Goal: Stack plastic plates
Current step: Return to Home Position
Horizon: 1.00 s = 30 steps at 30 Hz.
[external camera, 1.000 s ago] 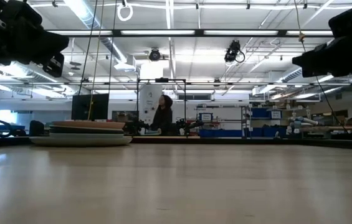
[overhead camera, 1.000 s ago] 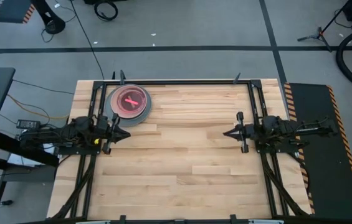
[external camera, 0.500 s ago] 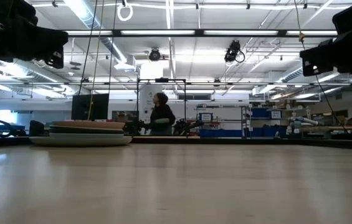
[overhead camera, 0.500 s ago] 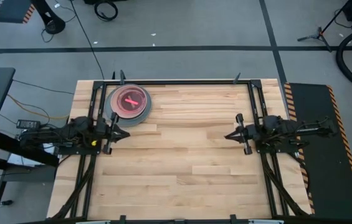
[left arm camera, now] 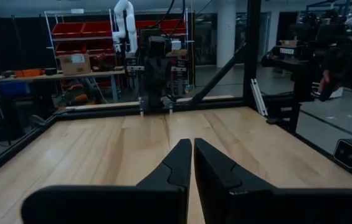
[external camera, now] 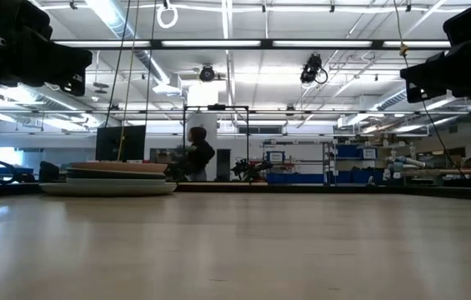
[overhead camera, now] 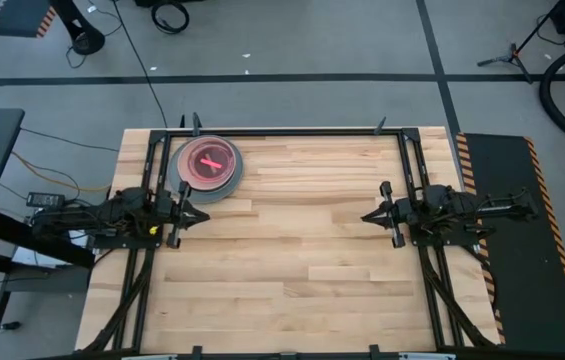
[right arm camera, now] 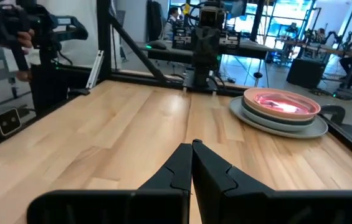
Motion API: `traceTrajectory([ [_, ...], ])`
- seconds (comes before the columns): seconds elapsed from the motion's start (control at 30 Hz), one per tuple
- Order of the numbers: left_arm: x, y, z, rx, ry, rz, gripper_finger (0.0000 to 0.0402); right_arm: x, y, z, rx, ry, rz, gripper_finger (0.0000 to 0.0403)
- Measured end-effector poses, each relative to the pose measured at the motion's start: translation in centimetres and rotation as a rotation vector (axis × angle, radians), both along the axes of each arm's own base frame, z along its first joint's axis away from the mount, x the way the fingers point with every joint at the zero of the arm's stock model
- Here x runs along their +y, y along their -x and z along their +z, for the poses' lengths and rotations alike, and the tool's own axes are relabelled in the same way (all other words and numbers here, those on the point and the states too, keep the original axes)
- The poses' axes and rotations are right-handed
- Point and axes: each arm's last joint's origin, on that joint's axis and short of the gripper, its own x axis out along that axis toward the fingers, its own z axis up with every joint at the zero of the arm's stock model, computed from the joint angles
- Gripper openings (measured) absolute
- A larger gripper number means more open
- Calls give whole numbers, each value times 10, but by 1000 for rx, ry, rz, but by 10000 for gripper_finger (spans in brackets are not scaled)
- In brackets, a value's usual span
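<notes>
Pink-topped plate stack (overhead camera: 209, 167) rests by one corner of the table (overhead camera: 302, 240).

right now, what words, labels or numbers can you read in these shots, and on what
No text can be read in any view.
Cardboard box beyond the table, left wrist view: print too blurred to read.
Stack of plates: no print shows.
Orange-and-black striped edging beside the table: stripes only, no words.
Left gripper and right gripper, at the table's sides: no markings show.
</notes>
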Motion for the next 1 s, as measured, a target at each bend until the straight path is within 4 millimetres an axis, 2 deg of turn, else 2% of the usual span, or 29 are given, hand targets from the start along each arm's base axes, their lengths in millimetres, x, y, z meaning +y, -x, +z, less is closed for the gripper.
traceTrajectory([
  [0.2,0,0,0,4,14,-2,27,0,-1,-1,19,-40,-7,18],
  [0.43,0,0,0,16,133,-5,27,0,-3,-4,-12,-117,-5,18],
  [0.7,3,0,-1,15,102,97,27,0,-3,-4,-13,-124,-11,18],
  [1.0,3,0,-3,30,104,97,27,0,-3,-4,-13,-123,-11,18],
])
